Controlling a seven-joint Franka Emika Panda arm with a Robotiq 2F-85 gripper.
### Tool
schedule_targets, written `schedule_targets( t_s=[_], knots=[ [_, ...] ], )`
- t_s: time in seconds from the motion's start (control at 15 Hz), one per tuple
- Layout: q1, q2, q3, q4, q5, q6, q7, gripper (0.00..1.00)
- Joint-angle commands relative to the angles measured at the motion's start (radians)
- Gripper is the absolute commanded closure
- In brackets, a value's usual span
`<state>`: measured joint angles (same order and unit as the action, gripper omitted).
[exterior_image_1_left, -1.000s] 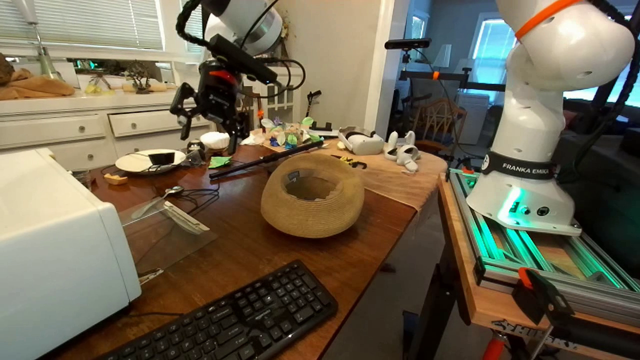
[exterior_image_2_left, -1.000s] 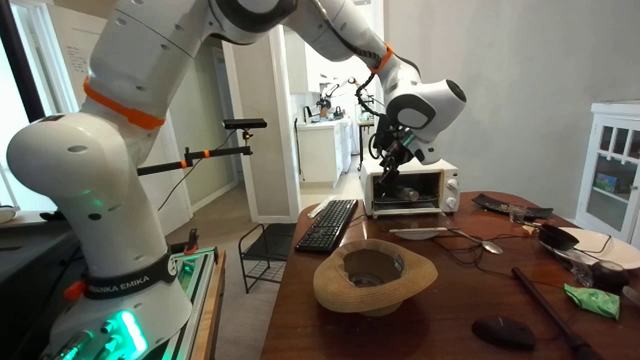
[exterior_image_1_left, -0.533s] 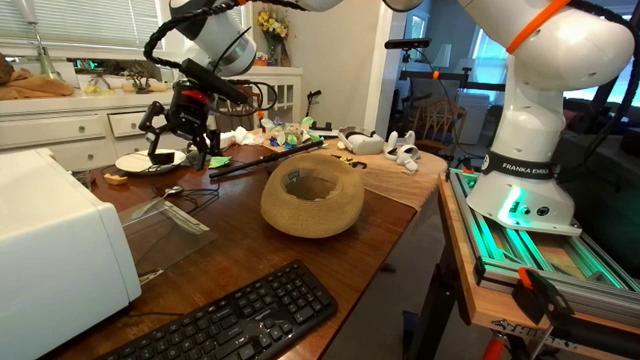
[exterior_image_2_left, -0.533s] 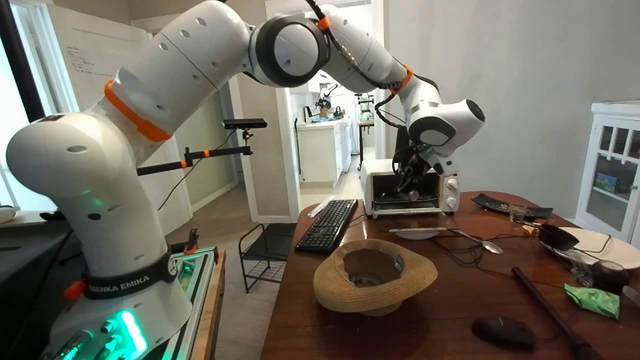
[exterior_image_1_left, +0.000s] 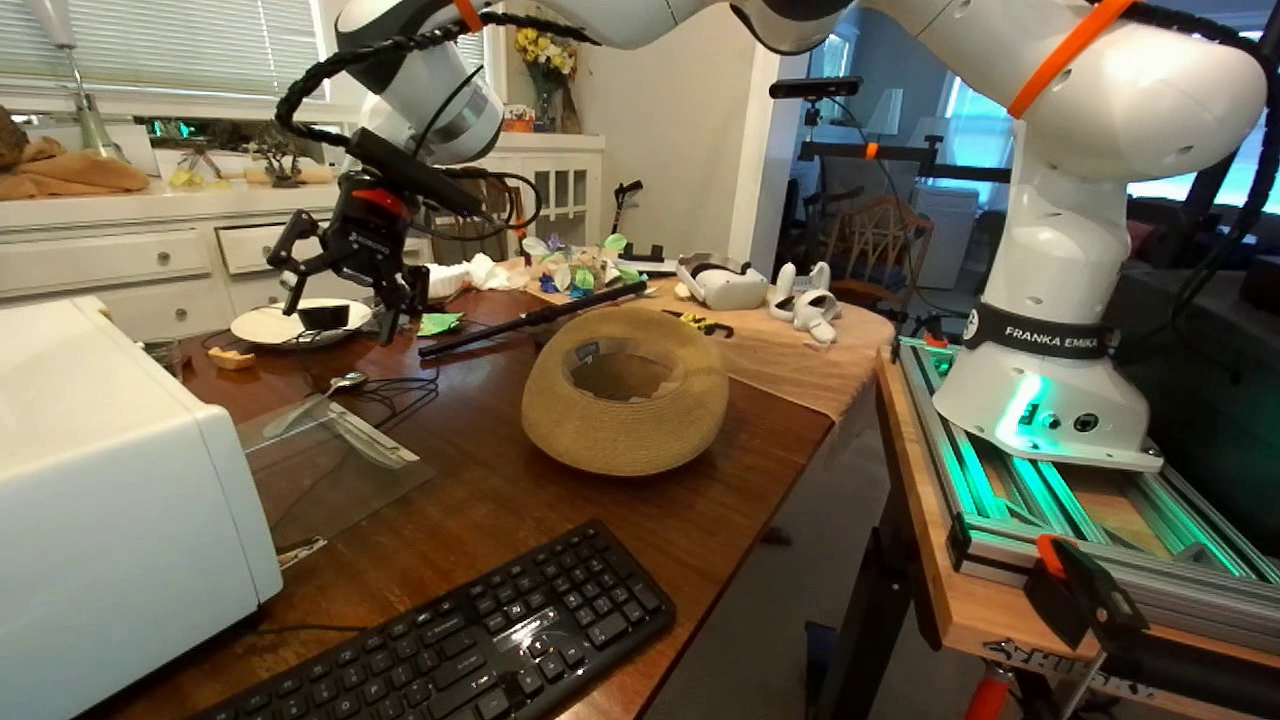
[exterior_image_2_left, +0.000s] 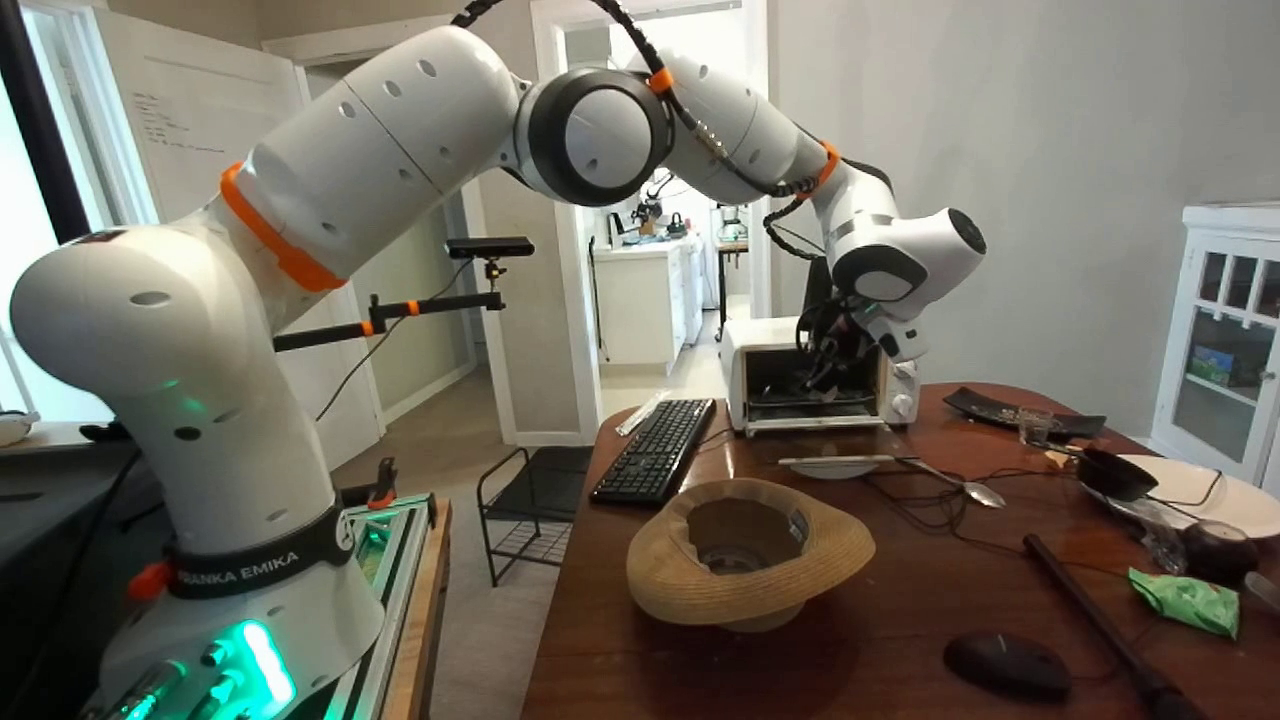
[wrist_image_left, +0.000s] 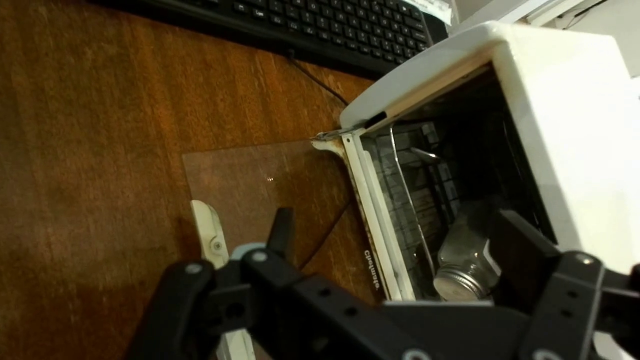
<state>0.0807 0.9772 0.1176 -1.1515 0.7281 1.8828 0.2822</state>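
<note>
The hand (wrist_image_left: 394, 215) is empty, its two fingers (wrist_image_left: 525, 245) spread wide with nothing between them, and it hangs clear of the worktop (exterior_image_2_left: 900, 620), seemingly above the let-down glass door (wrist_image_left: 240, 175) of a small white oven (wrist_image_left: 550, 150). Nearest along the line of the fingers is a glass jar (wrist_image_left: 465, 245), lying on its side inside the oven. What matters most here is angle and depth: the jar's long axis slants from its lid (wrist_image_left: 454, 286), turned toward the open front, back into the dark interior, while the hand is outside that opening and higher up. In the wrist view the jar shows beyond the fingertips, off to the right of the middle, close by the finger on that side; how far in it sits cannot be told. No other arm than this one (exterior_image_2_left: 400, 120) is near the jar. A black keyboard (exterior_image_2_left: 655, 450) lies beside the oven, and an upturned straw hat (exterior_image_1_left: 625, 430) rests well apart from the hand.
</note>
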Motion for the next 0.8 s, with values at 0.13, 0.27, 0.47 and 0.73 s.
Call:
schedule_targets(
  t_s=[0.13, 0.27, 0.47, 0.73],
  knots=[
    [-0.019, 0.115, 0.019, 0.136, -0.033, -0.084, 0.019, 0.0],
    [-0.032, 0.2, 0.037, 0.244, -0.03, -0.17, 0.023, 0.0],
    [-0.053, 0.307, 0.072, 0.365, 0.002, -0.284, 0.052, 0.0],
    [-0.041, 0.437, 0.104, 0.536, 0.046, -0.295, 0.178, 0.0]
  ],
)
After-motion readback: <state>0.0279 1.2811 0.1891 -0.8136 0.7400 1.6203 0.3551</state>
